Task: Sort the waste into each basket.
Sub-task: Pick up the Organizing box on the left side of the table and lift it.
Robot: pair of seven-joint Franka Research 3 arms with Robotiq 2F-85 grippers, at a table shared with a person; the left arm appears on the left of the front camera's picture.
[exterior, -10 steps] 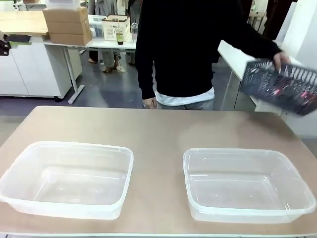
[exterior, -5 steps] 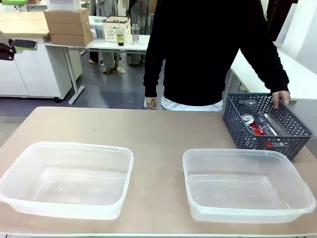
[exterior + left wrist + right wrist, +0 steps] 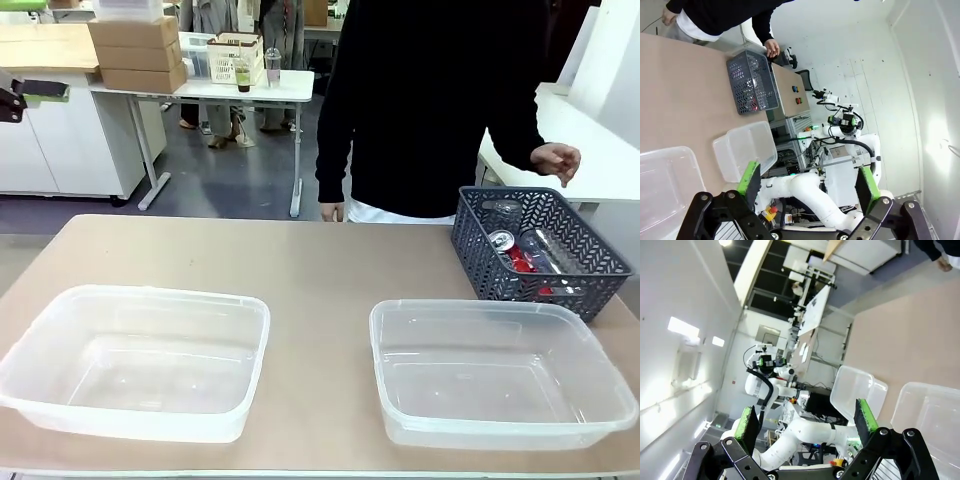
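Observation:
The waste lies in a dark grey lattice basket (image 3: 478,262) at the table's far right: a red crushed can (image 3: 517,262) and a clear bottle (image 3: 548,250) show inside. Two clear tubs stand at the near edge, one left (image 3: 160,294) and one right (image 3: 470,304). In the left wrist view my left gripper (image 3: 807,181) is open in the air with nothing between its fingers, and the grey basket (image 3: 740,85) and a clear tub (image 3: 765,150) lie far beyond it. My right gripper (image 3: 806,419) is open too, high off the table, with both tubs (image 3: 852,385) far beyond.
A person in black stands at the far side, one hand (image 3: 556,160) raised just above the grey basket, the other (image 3: 333,212) at the table's far edge. Bare tabletop (image 3: 320,265) stretches between the tubs and the far edge. A white table sits behind the basket.
The person brought the grey basket down onto the table's far right, then let go of it and lifted the hand. The person has stepped to the right. The tubs have not moved.

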